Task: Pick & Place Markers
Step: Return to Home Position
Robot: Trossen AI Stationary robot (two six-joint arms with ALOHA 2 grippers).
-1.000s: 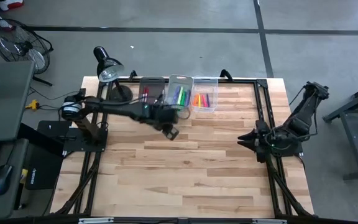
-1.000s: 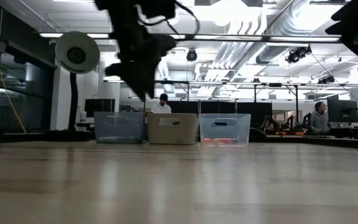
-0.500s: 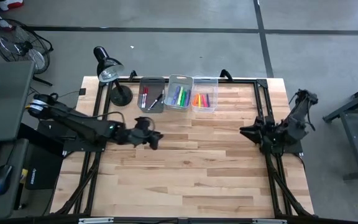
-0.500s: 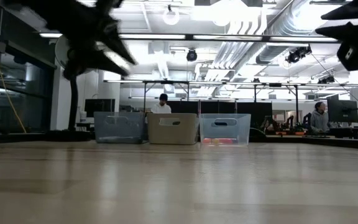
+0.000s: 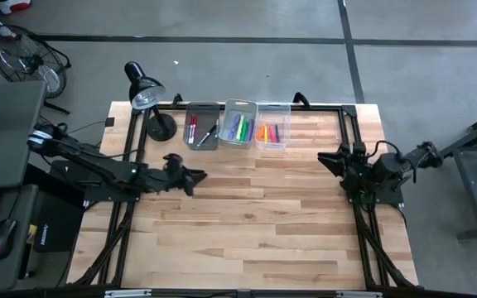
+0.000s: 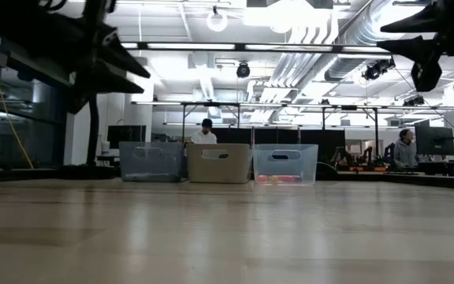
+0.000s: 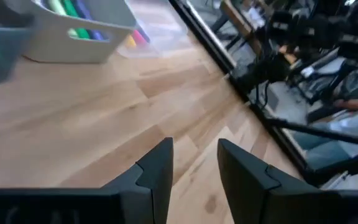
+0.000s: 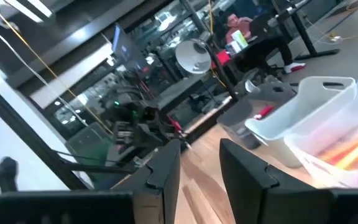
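Looking straight down on a pale wooden surface (image 5: 255,232) edged by dark rails. Hovering over bare planks toward its left side with the left claw (image 5: 194,175), fingers (image 7: 157,171) standing a narrow gap apart and gripping nothing. Reaching in high and nearly level from the left edge with that arm.

Seeing three bins lined up ahead of this claw and off to one side, along the back edge: black bin (image 5: 215,142) closest, white bin (image 5: 240,102) just beside it, clear bin (image 5: 284,116) last. Finding all the markers (image 5: 238,127) lying inside those bins, well apart from either claw: a red marker (image 5: 192,129) in the black bin, green and purple ones in the white, orange and yellow ones in the clear. Noting a black desk lamp (image 5: 143,89) beyond the left claw, near the back left corner, just beside the black bin.

Hanging the right claw (image 5: 330,159) at the right edge, just inside the rail and pointing inward, fingers (image 8: 166,165) slightly parted and empty. Placing the bins ahead of it, toward the back edge, well apart.

Showing a broad stretch of open wood between the two claws and from them down to the front edge.

Viewing from surface height: both arms high above the planks, bins standing at the far edge, a person (image 6: 206,132) and another person (image 6: 404,147) in the room behind.
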